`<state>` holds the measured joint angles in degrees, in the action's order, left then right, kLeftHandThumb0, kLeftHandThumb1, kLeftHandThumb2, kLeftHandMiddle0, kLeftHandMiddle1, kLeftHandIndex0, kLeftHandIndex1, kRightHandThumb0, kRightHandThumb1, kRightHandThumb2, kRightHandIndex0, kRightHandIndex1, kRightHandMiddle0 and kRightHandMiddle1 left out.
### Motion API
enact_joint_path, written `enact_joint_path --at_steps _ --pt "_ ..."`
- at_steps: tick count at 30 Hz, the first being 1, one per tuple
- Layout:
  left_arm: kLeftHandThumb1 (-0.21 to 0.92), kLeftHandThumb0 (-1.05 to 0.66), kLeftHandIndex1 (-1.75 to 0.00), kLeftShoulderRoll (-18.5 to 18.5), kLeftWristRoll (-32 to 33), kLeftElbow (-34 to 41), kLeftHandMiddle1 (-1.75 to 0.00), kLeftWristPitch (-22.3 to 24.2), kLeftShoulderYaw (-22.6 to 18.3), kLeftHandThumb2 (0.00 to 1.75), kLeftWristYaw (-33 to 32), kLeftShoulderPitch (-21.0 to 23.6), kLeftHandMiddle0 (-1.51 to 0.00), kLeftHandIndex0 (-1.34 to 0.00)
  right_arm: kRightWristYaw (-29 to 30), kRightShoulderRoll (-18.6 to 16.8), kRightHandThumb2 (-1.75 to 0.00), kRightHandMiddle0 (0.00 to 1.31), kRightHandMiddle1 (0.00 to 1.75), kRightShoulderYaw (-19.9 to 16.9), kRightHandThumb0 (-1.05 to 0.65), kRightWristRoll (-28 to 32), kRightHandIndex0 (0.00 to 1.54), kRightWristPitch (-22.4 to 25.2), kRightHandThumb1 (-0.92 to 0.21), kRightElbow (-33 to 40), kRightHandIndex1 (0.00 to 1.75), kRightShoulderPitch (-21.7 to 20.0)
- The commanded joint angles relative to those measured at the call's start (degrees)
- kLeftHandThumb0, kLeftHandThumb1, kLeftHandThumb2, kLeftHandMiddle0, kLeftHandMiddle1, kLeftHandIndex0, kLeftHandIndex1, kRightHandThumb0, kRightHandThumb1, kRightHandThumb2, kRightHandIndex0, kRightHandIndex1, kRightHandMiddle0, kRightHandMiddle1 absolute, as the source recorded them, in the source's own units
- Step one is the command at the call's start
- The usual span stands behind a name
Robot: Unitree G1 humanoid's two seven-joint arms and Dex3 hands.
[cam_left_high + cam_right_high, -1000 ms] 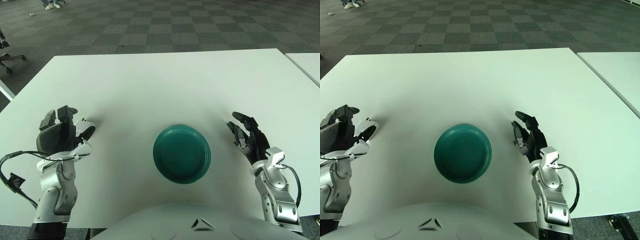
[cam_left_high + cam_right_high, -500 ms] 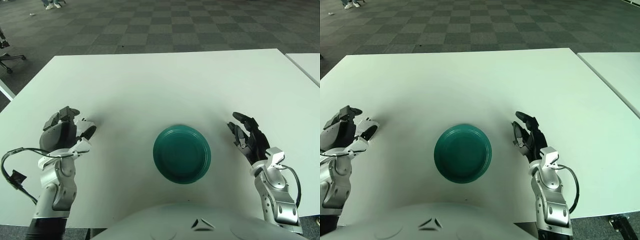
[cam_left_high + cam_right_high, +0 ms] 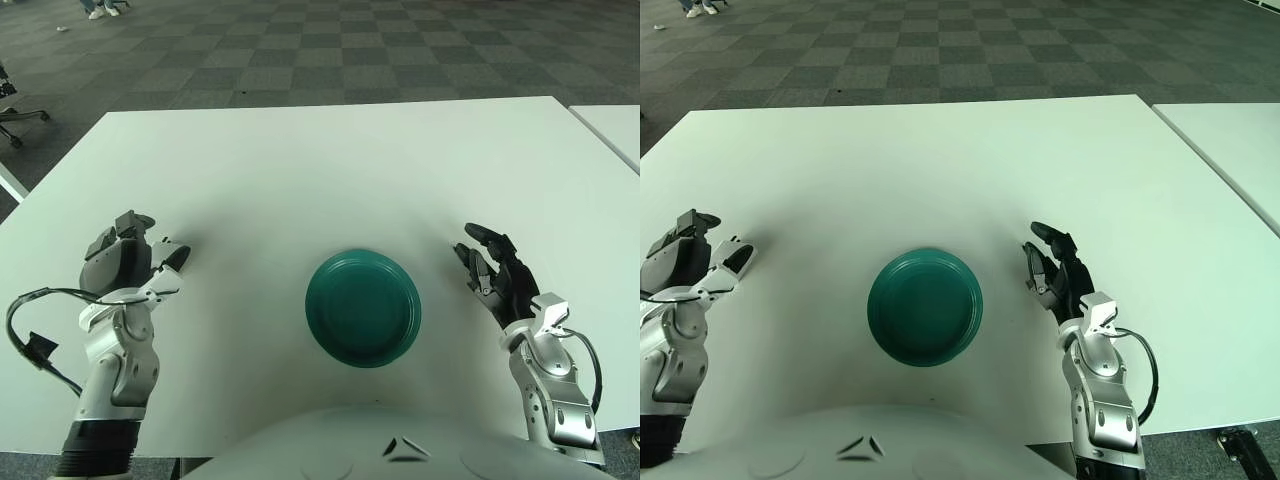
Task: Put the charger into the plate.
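I saw no charger anywhere on the table [image 3: 300,170], so I could not judge its weight or where to grip it. My left hand [image 3: 125,265] looked empty, fingers loosely curled; my right hand [image 3: 495,275] spread open, plate [image 3: 363,307] just inboard.

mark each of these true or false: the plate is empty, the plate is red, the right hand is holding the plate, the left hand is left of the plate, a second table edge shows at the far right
1. The plate is empty. True.
2. The plate is red. False: it is dark green.
3. The right hand is holding the plate. False: it shows to the right of the plate, apart from it, fingers spread and holding nothing.
4. The left hand is left of the plate. True; no charger can be made out in it or on the table.
5. A second table edge shows at the far right. True.
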<state>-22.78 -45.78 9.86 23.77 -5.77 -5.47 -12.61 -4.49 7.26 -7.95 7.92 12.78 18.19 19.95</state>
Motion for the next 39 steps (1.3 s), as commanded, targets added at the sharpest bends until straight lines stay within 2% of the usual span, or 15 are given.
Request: enact_joint_path --at_steps 1,5,9,13,27,33,39 --pt "0.92 -1.05 -1.13 -1.1 -0.5 -1.6 -0.12 0.6 0.4 0.67 0.1 1.1 -0.34 0.0 -0.7 0.7 -0.66 0.0 0.72 -0.7 -0.75 -0.3 0.36 1.1 -0.92 -3.5 0.03 1.0" --pt "0.92 -1.05 -1.12 -1.3 -0.5 -3.2 -0.17 0.8 0.6 0.68 -0.6 1.5 -0.35 0.0 -2.5 1.1 -0.64 0.0 0.71 -2.0 -0.75 1.1 0.35 -1.7 -0.92 -7.3 0.02 0.6" --pt "0.92 -1.05 -1.12 -1.3 -0.6 -4.2 -0.47 1.1 0.9 0.69 -1.0 2.0 -0.2 0.0 -3.1 0.8 -0.62 0.0 0.7 -2.3 -0.75 1.6 0.34 -2.8 -0.92 -7.9 0.01 0.3" --pt "0.92 -1.05 -1.12 -1.3 -0.8 -5.6 -0.56 1.5 1.6 0.69 -1.1 2.5 -0.16 0.0 -3.2 0.6 -0.59 0.0 0.72 -2.5 -0.76 2.4 0.34 -3.0 -0.92 -8.0 0.02 -0.1" --pt "0.92 -1.05 -1.15 -2.2 -0.5 -6.4 -0.52 3.2 3.6 0.72 1.3 2.5 -0.17 -0.01 -3.3 1.2 -0.56 0.0 0.8 -3.0 -0.79 2.1 0.36 -5.0 -0.92 -10.7 0.03 -0.5" --pt "0.92 -1.05 -1.14 -2.8 -0.6 -6.3 -0.51 4.1 4.8 0.72 2.9 2.3 -0.2 -0.02 -4.4 2.2 -0.54 0.0 0.83 -4.0 -0.8 2.2 0.37 -7.6 -0.92 -15.7 0.03 -2.4" --pt "0.92 -1.05 -1.13 -3.4 0.0 -6.8 -0.52 4.5 5.9 0.71 4.6 2.1 -0.22 -0.03 -5.2 1.8 -0.49 0.0 0.86 -4.2 -0.81 3.4 0.37 -7.9 -0.92 -15.3 0.04 -2.4"
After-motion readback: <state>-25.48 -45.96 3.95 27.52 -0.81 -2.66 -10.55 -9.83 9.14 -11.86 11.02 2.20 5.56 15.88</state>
